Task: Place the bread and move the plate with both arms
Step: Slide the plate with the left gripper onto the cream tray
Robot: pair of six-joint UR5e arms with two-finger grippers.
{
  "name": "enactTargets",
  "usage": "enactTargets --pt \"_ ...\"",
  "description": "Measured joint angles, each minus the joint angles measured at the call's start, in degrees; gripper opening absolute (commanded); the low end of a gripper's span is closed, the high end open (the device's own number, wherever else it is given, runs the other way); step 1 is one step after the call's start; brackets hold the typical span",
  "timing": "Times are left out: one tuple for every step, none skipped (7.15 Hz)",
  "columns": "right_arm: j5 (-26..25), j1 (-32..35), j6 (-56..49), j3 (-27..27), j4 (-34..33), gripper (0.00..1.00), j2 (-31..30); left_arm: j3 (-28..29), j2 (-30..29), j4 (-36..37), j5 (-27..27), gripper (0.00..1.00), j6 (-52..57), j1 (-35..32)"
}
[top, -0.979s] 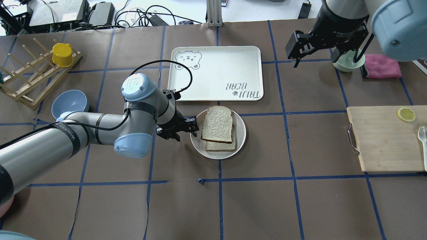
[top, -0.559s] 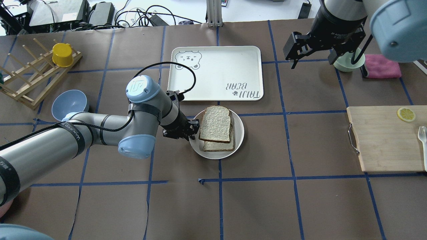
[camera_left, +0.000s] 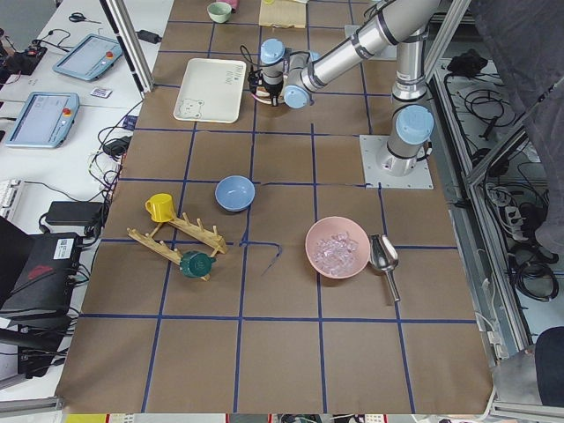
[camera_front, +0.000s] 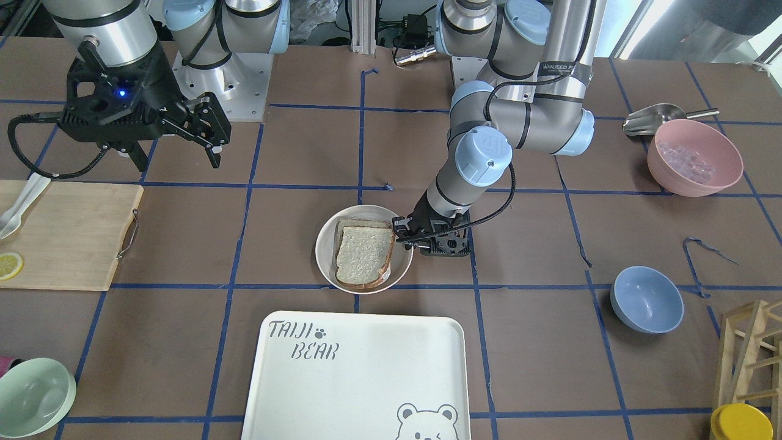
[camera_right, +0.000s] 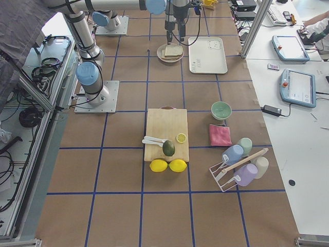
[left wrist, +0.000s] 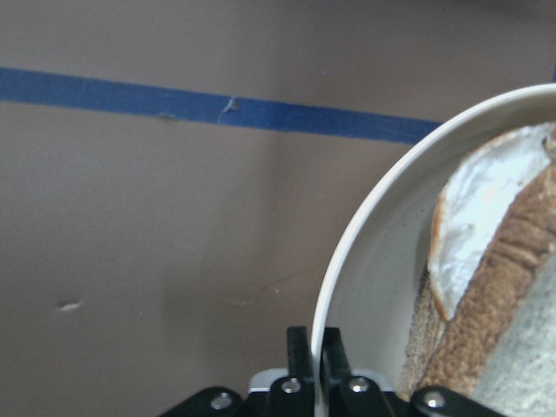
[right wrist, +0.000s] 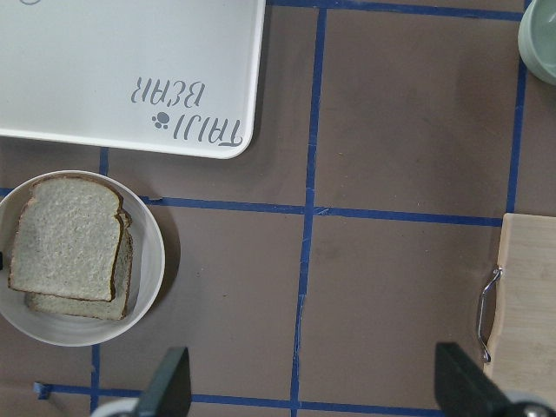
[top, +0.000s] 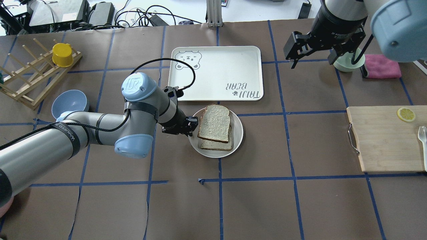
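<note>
Since 1.0 s ago the round cream-white plate (top: 237, 137) has slid a little toward the robot's left and toward the tray. The left gripper (top: 191, 127) has gone with it, while the right gripper (camera_front: 180, 157) has barely shifted.

The plate is on the brown paper-covered table (top: 267, 206), just off the near edge of the rectangular white bear-print tray (top: 217, 66) and not touching it. In it 2 slices lie stacked flat. The pale bread slice with a dark brown crust (top: 214, 122) is on top, its rounded end toward the tray. A tan toast slice (top: 218, 146) lies underneath and shows only along the near side.

The left gripper's 2 black fingers (left wrist: 298, 356) are pinched onto the plate's left rim, 1 outside the wall and 1 inside, as the left wrist view shows. Whether that edge is lifted off the paper I cannot tell. The left arm comes in low from the table's left side.

The right gripper hangs high over the far right part of the table, well apart from the plate, its fingers spread wide with nothing between them. A pale green bowl (top: 345, 65) sits partly hidden behind it, with a folded pink cloth (top: 382, 66) just beside the bowl. A wooden cutting board (top: 383, 143) carrying a lemon slice (top: 406, 114) lies to the right, and a blue bowl (top: 68, 104) sits well to the left.
</note>
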Motion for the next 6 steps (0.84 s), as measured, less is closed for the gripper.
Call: enactTargets --pt "0.0 0.0 0.0 0.0 0.1 1.00 0.0 0.6 0.6 0.2 -0.3 0.00 -0.7 0.5" --pt "0.0 -0.1 0.0 0.0 0.1 1.00 0.0 1.8 1.0 0.2 -1.5 0.00 -2.0 1.6" --pt "0.0 -0.1 0.0 0.0 0.2 1.00 0.0 3.8 0.8 0.1 -3.6 0.00 -2.6 2.8" --pt "0.0 -0.2 0.0 0.0 0.2 1.00 0.0 7.0 -0.3 -0.6 -4.8 0.00 -2.9 3.9" --pt "0.0 -0.3 0.0 0.2 0.3 1.00 0.1 11.5 -2.4 -2.4 -5.3 0.00 -2.8 4.8" --pt "0.0 -0.3 0.0 0.5 0.2 1.00 0.0 16.0 -5.0 -4.1 -5.6 0.00 -2.6 5.3"
